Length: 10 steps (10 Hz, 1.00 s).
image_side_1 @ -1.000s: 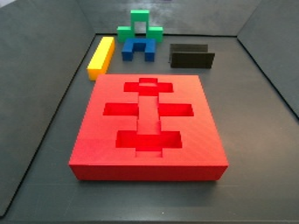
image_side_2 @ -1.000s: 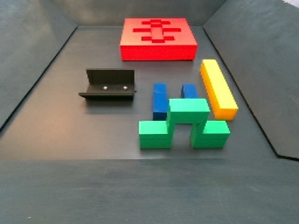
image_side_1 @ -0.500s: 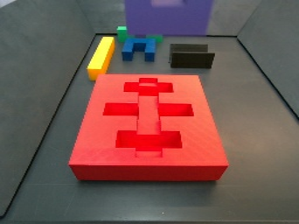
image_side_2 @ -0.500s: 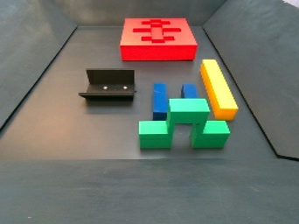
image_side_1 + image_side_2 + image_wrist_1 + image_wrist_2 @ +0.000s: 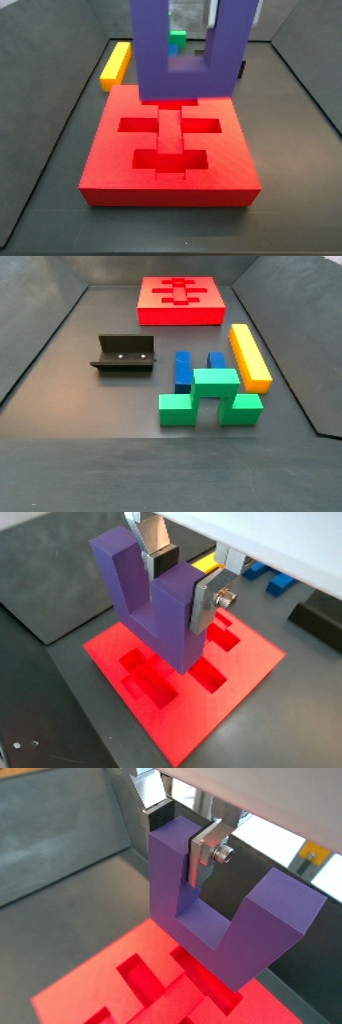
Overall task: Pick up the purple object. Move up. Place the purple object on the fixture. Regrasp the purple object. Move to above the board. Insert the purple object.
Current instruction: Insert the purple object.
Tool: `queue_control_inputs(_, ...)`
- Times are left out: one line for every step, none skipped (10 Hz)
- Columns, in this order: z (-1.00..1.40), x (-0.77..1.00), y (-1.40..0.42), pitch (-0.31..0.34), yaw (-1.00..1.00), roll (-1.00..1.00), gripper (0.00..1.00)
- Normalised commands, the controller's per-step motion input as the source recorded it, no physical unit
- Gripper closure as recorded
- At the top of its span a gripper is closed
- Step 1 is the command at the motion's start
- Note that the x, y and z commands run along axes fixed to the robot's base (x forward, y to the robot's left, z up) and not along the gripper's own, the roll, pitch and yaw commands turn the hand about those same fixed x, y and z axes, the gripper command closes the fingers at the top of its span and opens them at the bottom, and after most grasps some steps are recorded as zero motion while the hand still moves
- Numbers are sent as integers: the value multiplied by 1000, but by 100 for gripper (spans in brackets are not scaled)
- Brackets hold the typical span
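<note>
In both wrist views my gripper (image 5: 181,584) (image 5: 183,836) is shut on one prong of the purple object (image 5: 134,592) (image 5: 267,918), a U-shaped block that hangs with its prongs up. It hovers above the red board (image 5: 247,667) (image 5: 94,993) and its cross-shaped cut-outs. In a side view the purple object (image 5: 174,70) hangs over the far end of the board (image 5: 120,160); the gripper's fingertips show at that frame's top edge. The fixture (image 5: 123,353) stands apart on the floor in a side view that also shows the board (image 5: 181,316) but neither gripper nor purple object.
A yellow bar (image 5: 249,356) (image 5: 116,62), a blue arch block (image 5: 183,369) and a green block (image 5: 214,391) lie together on the dark floor beside the fixture. Grey walls enclose the floor on all sides.
One second ago the purple object was out of the side view. It then entered at the far end and has since moved over the board's far end, hiding the blue block.
</note>
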Motion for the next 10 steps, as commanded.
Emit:
queue_control_inputs(-409,0,-117,-111,-174,-41,100)
queue_control_inputs(-451,0,-131,-126,-143,-37,100)
queue_control_inputs(-534,0,-123,-151,-74,-63,100)
queue_control_inputs(-577,-43,-183,-187,-20,-39,100)
queue_control_inputs(-649,0,-249,-206,-6,0,100)
queue_control_inputs(-594,0,-240,-137,0,50,100)
queue_control_inputs(-529,0,-200,-86,0,19,100)
queue_control_inputs(-454,0,-246,-66,0,60,100)
queue_control_inputs(-317,37,-194,-13,-26,114,100)
queue_control_inputs(-166,66,-146,0,-86,173,100)
